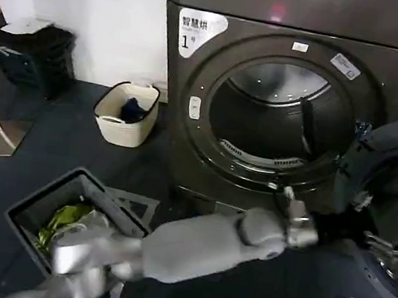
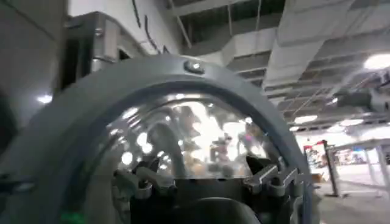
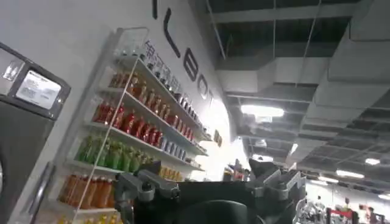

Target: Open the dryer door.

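One grey robot arm, the left, reaches from the lower left of the head view across to the dryer door (image 1: 394, 184), which stands swung open at the right of the dark machine, beside the round drum opening (image 1: 277, 119). The left gripper (image 1: 289, 202) sits at the door's inner edge; its fingers are apart. A cream laundry basket (image 1: 126, 113) stands left of the machine.
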Robot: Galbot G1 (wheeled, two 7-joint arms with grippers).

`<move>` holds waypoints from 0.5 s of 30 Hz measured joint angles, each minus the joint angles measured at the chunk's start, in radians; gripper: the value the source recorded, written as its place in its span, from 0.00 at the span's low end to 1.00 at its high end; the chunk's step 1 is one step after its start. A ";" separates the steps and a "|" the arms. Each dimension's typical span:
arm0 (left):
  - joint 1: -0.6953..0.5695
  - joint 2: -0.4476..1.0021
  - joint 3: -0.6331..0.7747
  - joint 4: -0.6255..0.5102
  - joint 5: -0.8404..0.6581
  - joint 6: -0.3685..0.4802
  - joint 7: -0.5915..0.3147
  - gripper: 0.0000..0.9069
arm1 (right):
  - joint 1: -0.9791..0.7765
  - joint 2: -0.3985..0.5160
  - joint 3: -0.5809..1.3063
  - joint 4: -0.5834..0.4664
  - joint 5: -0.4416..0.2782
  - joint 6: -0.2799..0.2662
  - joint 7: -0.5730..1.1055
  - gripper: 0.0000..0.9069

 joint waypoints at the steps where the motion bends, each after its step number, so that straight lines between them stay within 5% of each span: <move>1: 0.000 0.028 -0.002 -0.014 0.000 -0.006 -0.007 1.00 | 0.000 -0.002 0.001 0.000 -0.008 0.002 -0.001 1.00; 15: 0.002 0.479 -0.032 -0.267 0.058 0.168 0.011 1.00 | 0.029 -0.025 0.043 0.014 -0.150 0.033 0.008 1.00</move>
